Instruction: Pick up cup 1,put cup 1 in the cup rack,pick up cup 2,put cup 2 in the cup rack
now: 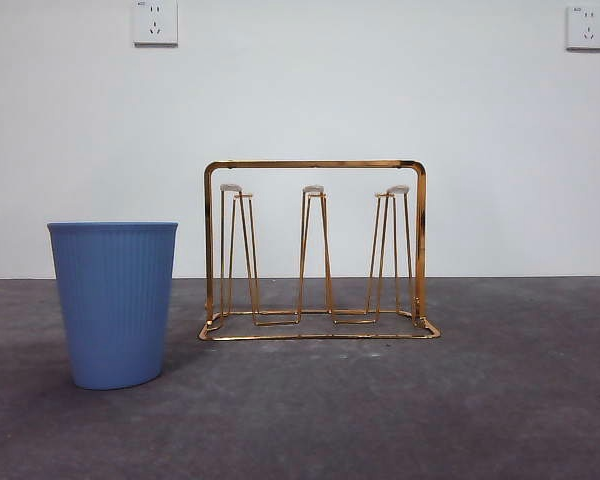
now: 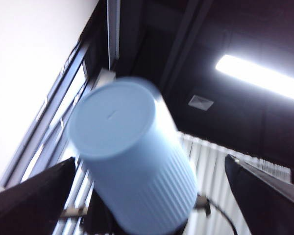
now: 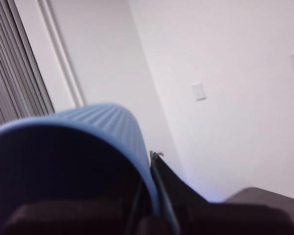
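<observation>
Cup 2 (image 1: 113, 305), as I read it, is the blue ribbed tumbler standing upright, mouth up, on the grey table (image 1: 380, 410), nearest the front camera and beside the cup rack (image 1: 315, 165) without touching it. No gripper is near it.

Cup 1 (image 3: 88, 127) is the same blue ribbed type and is off the table, above the front view's frame. The right gripper (image 3: 152, 196) is clamped on its rim wall, apparently one jaw inside the mouth and one outside. A rim pinch makes sense here: it leaves the body free for the left gripper.

Left wrist view shows the same cup (image 2: 132, 161) base-on, tilted and motion-blurred against the ceiling. The left gripper (image 2: 149, 160) has its jaws wide apart, clear of the cup's sides and holding nothing. It could be lined up for a handover or just parked pointing upward; I can't tell which.

The rack is shiny gold wire with a rectangular arch handle, a flat base frame, and narrow upright prongs (image 1: 313, 190) with white tips. All prongs are bare and it sits square to the front camera, mid-table.

My read is cup 1 is in transit and not yet racked, and cup 2 is untouched. If a handover is coming, the next move is the left gripper closing on cup 1 to take it over. The rack looks light, so a side knock could shift it.
</observation>
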`<state>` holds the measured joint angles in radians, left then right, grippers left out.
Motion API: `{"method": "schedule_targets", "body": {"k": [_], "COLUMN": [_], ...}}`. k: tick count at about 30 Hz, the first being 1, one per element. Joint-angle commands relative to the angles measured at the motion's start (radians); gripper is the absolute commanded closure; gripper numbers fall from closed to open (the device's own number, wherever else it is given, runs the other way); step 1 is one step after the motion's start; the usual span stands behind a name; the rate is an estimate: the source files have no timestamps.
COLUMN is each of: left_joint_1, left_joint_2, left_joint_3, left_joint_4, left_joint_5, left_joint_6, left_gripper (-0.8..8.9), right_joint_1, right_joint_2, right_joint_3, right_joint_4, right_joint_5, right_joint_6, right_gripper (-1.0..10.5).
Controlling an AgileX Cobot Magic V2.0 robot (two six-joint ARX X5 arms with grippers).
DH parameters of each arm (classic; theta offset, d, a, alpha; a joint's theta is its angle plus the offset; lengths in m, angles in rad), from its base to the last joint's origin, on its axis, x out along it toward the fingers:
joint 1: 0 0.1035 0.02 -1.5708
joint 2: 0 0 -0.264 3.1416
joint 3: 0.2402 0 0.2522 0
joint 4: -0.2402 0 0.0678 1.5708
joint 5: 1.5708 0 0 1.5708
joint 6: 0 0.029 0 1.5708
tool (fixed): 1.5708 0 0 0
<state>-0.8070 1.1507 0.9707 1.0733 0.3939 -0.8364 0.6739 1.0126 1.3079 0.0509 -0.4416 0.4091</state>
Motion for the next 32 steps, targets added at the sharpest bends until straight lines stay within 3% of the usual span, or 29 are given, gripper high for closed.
{"method": "schedule_targets", "body": {"k": [1,15,16,20,22,32], "left_joint_1": [-0.011,-0.01,-0.01,-0.01,-0.01,-0.01], "left_joint_2": [0.0,0.0,0.0,0.0,0.0,0.0], "left_joint_3": [0.019,0.021,0.021,0.021,0.021,0.021], "left_joint_4": [0.013,0.018,0.018,0.018,0.017,0.039], "left_joint_5": [-0.003,-0.029,-0.029,-0.029,-0.029,-0.085], "left_joint_6": [0.038,0.037,0.037,0.037,0.037,0.029], "left_gripper": [0.95,0.97,1.17,3.57,4.15,4.54], "right_joint_1": [0.035,0.138,0.138,0.138,0.138,0.138], "right_joint_2": [0.015,0.056,0.056,0.056,0.057,0.058], "right_joint_3": [-0.003,-0.003,-0.003,-0.003,-0.003,-0.003], "right_joint_4": [0.01,-0.02,-0.021,-0.008,0.0,0.046], "right_joint_5": [0.02,0.112,0.125,0.129,0.132,0.147], "right_joint_6": [-0.048,-0.126,-0.126,-0.127,-0.13,-0.133], "right_gripper": [9.6,9.6,9.6,9.6,9.6,9.6]}}
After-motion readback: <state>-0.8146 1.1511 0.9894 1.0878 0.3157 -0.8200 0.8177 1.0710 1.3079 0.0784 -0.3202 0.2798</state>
